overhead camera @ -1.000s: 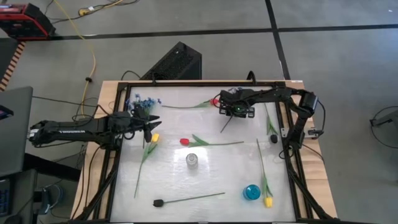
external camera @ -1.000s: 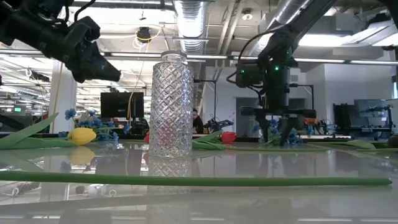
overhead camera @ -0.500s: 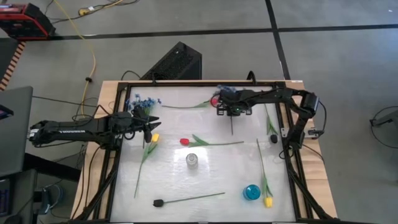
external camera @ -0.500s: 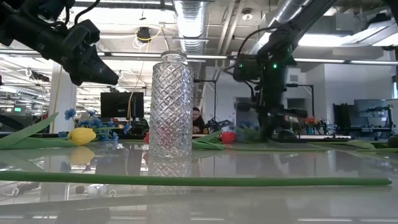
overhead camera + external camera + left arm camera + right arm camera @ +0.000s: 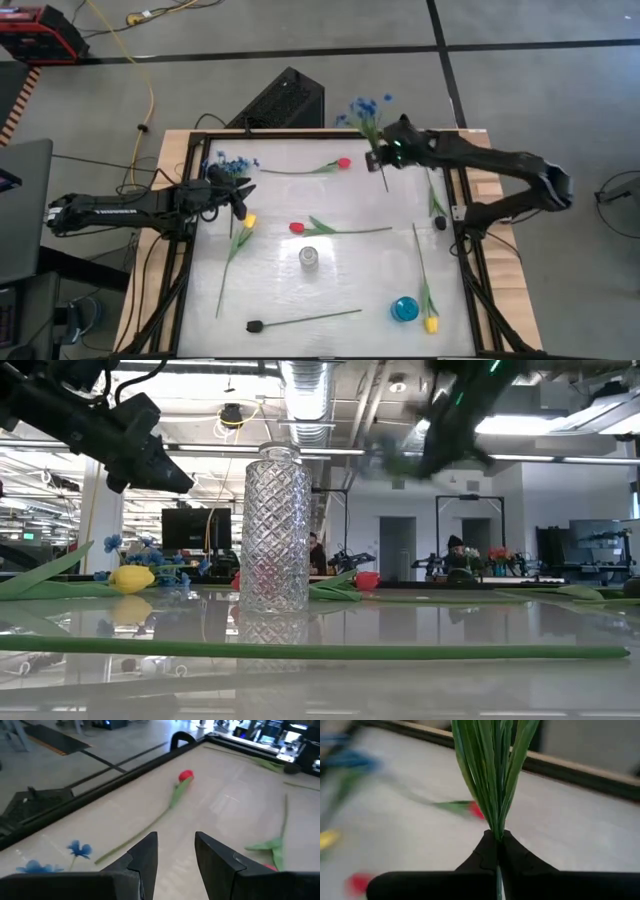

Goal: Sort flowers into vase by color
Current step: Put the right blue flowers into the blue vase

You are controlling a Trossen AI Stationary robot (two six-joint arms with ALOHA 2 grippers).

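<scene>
Above the table's far edge: one blue spray [image 5: 366, 108], blossoms up, stem hanging, clamped low on its green stalk [image 5: 495, 775] between the fingers of my right gripper [image 5: 386, 152], lifted clear of the surface. Destination, by my judgement: blue vase [image 5: 404, 309] near the front right, well apart. To do it well, I carry the stem upright, centre its tip over the mouth, lower before letting go. Clear glass vase [image 5: 309, 256] mid-table, not for this colour. My left gripper [image 5: 243, 196] waits, fingers apart, over a yellow tulip [image 5: 248, 221]
</scene>
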